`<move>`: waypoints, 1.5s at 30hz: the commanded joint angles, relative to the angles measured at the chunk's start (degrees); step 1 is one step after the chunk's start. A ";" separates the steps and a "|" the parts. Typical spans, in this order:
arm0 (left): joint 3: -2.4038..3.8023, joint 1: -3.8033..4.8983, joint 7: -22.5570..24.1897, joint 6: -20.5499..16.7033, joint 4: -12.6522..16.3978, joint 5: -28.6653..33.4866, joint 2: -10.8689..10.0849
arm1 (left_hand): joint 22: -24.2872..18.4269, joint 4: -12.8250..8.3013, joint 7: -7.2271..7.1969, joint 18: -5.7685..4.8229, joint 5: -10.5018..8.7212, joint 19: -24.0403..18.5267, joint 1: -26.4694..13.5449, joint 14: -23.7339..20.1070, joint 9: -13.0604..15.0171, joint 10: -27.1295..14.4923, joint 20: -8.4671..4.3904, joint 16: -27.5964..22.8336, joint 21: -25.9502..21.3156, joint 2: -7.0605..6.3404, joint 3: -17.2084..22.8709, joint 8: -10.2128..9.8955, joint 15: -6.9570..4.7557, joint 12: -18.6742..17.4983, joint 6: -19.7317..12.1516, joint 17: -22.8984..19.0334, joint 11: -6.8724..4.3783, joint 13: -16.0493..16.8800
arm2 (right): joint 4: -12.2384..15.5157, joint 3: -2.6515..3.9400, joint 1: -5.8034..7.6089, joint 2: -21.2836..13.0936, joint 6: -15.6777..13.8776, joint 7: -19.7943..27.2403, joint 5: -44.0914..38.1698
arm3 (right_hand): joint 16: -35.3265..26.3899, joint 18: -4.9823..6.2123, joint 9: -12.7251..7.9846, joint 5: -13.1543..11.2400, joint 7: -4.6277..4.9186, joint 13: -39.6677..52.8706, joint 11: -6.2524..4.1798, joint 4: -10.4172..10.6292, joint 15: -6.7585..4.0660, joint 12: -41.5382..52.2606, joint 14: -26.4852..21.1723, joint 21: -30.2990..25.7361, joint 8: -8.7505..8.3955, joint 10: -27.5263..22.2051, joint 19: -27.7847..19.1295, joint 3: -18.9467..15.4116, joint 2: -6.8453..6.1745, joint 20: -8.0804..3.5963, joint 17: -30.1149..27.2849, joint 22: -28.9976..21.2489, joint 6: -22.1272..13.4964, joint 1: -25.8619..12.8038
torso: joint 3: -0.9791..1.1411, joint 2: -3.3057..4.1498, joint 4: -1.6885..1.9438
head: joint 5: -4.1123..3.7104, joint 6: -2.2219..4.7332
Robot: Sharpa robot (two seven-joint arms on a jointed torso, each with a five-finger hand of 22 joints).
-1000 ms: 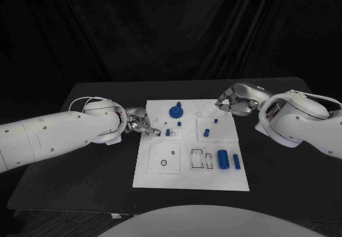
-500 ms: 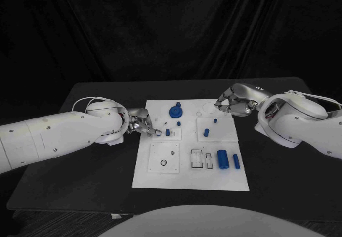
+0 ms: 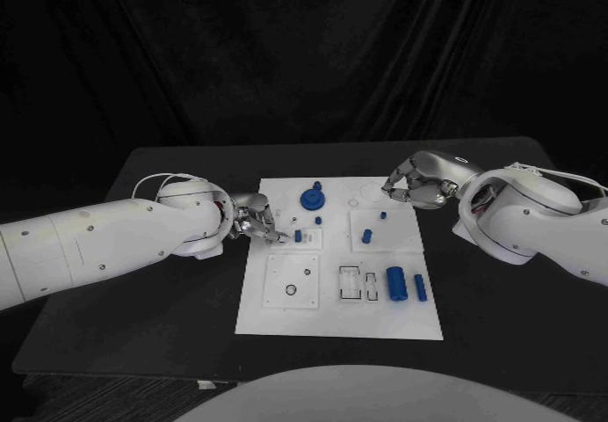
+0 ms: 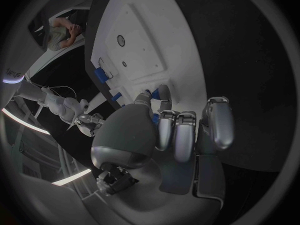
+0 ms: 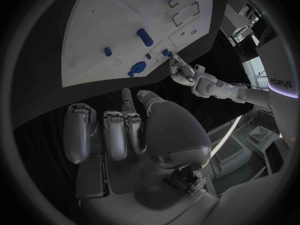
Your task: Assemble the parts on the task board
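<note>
The white task board [image 3: 340, 303] lies mid-table. My left hand [image 3: 257, 220] hangs over its left edge; its thumb and a fingertip [image 4: 164, 92] pinch a small blue part [image 4: 154, 92], right beside a short blue peg [image 3: 298, 236] standing on a small square plate. My right hand [image 3: 412, 186] hovers at the board's far right corner with its fingers [image 5: 117, 132] curled in and nothing seen in them. Also on the board are a blue gear-like piece [image 3: 313, 197], a peg [image 3: 367, 236] and two blue cylinders [image 3: 396, 283].
The board carries a square plate with a round hole [image 3: 292, 288] and rectangular slots [image 3: 351, 281] near its front. Bare black table [image 3: 152, 308] surrounds the board on both sides. My right arm [image 3: 532, 220] bulks over the table's right side.
My left hand has edged a little to the right, closer to the short blue peg. My right hand has hardly moved.
</note>
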 commanded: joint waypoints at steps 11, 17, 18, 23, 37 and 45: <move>0.03 -0.17 0.25 0.78 -1.17 -0.43 1.44 | 10.01 0.60 -0.27 -0.57 3.48 -0.50 1.74 6.06 0.62 -0.39 -0.11 0.15 -0.46 -0.68 2.53 -0.86 -0.19 -0.33 -0.75 15.09 -0.47 9.24 | -0.06 0.04 -0.18 0.02 0.40 -0.48 -0.14 | -0.25 0.93 -0.07 0.19 -0.08 15.07 0.01 -0.15 -0.02 -0.36 5.43 -0.30 -0.19 6.06 1.58 0.33 0.03 0.14 11.62 11.98 0.31 0.74 | 0.00 0.00 -0.01 | 0.12 0.01; 0.03 -0.19 0.12 1.01 -1.60 -0.43 1.70 | 9.94 0.87 -0.14 -0.52 4.10 -0.67 1.81 6.06 0.58 -0.51 -0.08 0.15 -0.68 -0.83 3.17 -1.24 -0.12 -0.42 -1.12 15.09 -0.38 9.18 | -0.09 0.04 -0.19 0.05 0.60 -0.59 -0.14 | -0.25 0.93 -0.07 0.19 -0.08 15.07 0.01 -0.15 -0.02 -0.36 5.43 -0.30 -0.19 6.06 1.58 0.33 0.03 0.14 11.62 11.98 0.31 0.74 | 0.00 0.00 0.00 | 0.17 0.01; 0.03 -0.21 0.05 1.21 -1.76 -0.43 1.79 | 9.95 0.93 -0.12 -0.53 4.27 -0.65 1.82 6.06 0.57 -0.56 -0.07 0.15 -0.67 -0.84 3.34 -1.32 -0.11 -0.47 -1.17 15.09 -0.36 9.15 | -0.08 0.04 -0.19 0.05 0.68 -0.61 -0.14 | -0.25 0.93 -0.07 0.19 -0.08 15.07 0.01 -0.15 -0.02 -0.36 5.43 -0.30 -0.19 6.06 1.58 0.33 0.03 0.14 11.62 11.98 0.31 0.74 | 0.01 0.00 -0.01 | 0.15 0.01; 0.03 -0.28 -0.06 1.63 -2.06 -0.43 2.03 | 9.84 1.08 0.01 -0.46 5.33 -0.91 1.86 6.06 0.47 -0.84 0.00 0.15 -1.02 -0.92 4.33 -1.78 -0.02 -0.71 -1.43 15.09 -0.25 8.98 | -0.07 0.04 -0.20 0.04 0.80 -0.65 -0.14 | -0.27 0.95 -0.08 0.23 -0.08 15.07 0.00 -0.25 -0.03 -0.36 5.42 -0.38 -0.22 6.06 1.55 0.46 0.05 0.13 11.55 11.96 0.31 0.80 | 0.02 -0.01 -0.01 | 0.09 0.01; 0.03 -0.49 0.42 1.38 -2.15 -0.43 2.57 | 9.72 0.24 0.96 -0.32 8.76 -1.24 4.28 6.06 -4.18 -1.51 0.39 0.15 -1.58 -8.64 22.16 -7.45 0.57 -1.58 -0.95 15.09 0.42 8.50 | -0.08 0.04 -0.27 0.03 0.85 -0.66 -0.14 | -0.28 0.97 -0.09 0.25 -0.09 15.07 0.00 -0.34 -0.03 -0.36 5.41 -0.50 -0.23 6.06 1.49 0.57 0.08 0.13 11.50 11.92 0.30 0.87 | 0.01 0.00 -0.01 | 0.09 0.01; 0.03 -0.52 1.45 -0.60 -1.95 -0.43 2.62 | 9.83 -5.25 1.29 -0.43 9.84 -0.92 2.24 6.06 -3.96 -1.32 0.46 0.15 -1.16 -13.13 36.79 -7.31 0.51 -1.85 0.23 15.09 0.51 8.35 | -0.14 0.04 -0.39 0.08 0.94 -0.68 -0.14 | -0.33 1.01 -0.10 0.27 -0.09 15.07 -0.01 -0.42 -0.03 -0.36 5.38 -0.63 -0.24 6.06 1.43 0.64 0.09 0.13 11.36 11.88 0.30 0.93 | -0.01 0.02 0.01 | 0.02 0.01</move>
